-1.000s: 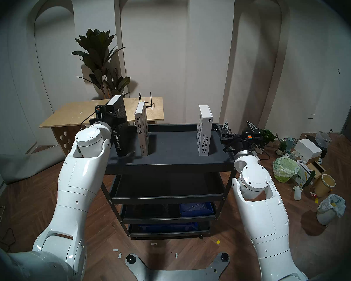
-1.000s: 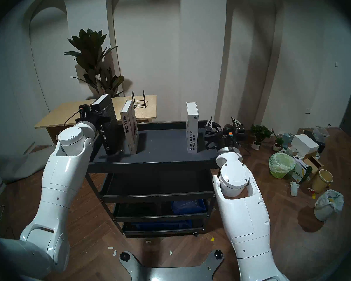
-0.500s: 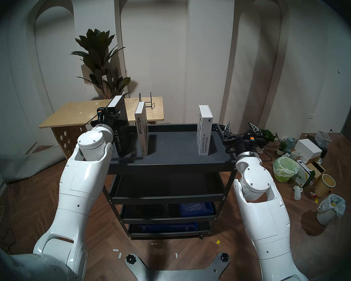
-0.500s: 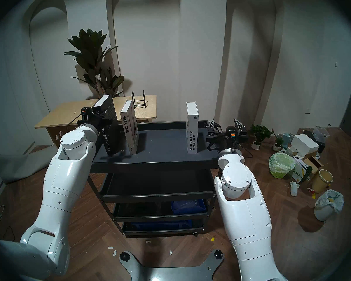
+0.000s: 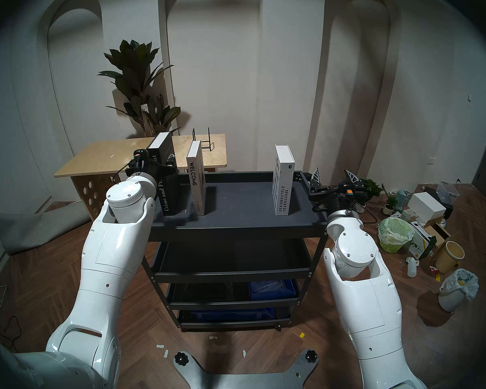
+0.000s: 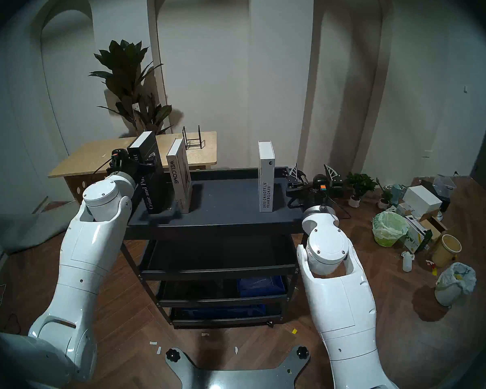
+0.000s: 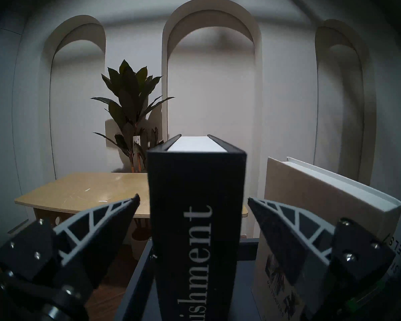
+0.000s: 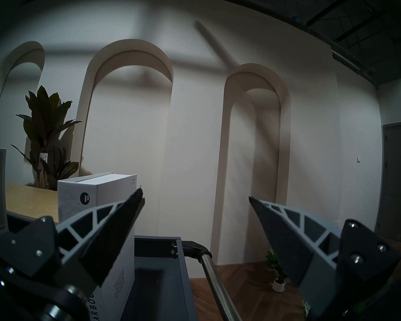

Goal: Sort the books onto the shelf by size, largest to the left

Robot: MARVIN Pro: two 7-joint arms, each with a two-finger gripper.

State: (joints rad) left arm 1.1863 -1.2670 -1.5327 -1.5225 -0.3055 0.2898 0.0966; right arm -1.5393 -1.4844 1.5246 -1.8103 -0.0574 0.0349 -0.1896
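Three books stand upright on the dark grey top tray (image 5: 242, 206) of the black cart. The tall black "Crime and Punishment" (image 5: 169, 183) is at the left. The thin "WELCOME" (image 5: 196, 178) stands just right of it. The white "DESIGN HOTELS YEARBOOK 09" (image 5: 282, 183) is near the right end. My left gripper (image 5: 163, 162) is open. In the left wrist view (image 7: 192, 197) its fingers straddle the black book's spine (image 7: 195, 221) with a gap on each side. My right gripper (image 5: 334, 175) is open and empty, right of the white book (image 8: 97, 209) and above the steel handle (image 8: 213, 274).
A pale plywood table (image 5: 101, 155) with a small black wire rack (image 5: 204, 141) stands behind the cart, and a tall plant (image 5: 141, 85) behind that. Bins, boxes and bags (image 5: 421, 228) litter the floor at the right. Lower cart tiers hold blue bins (image 5: 270, 288).
My left gripper carried the black book slightly right, then opened and let go of it; the book stands on the tray. My right gripper drifted slightly right.
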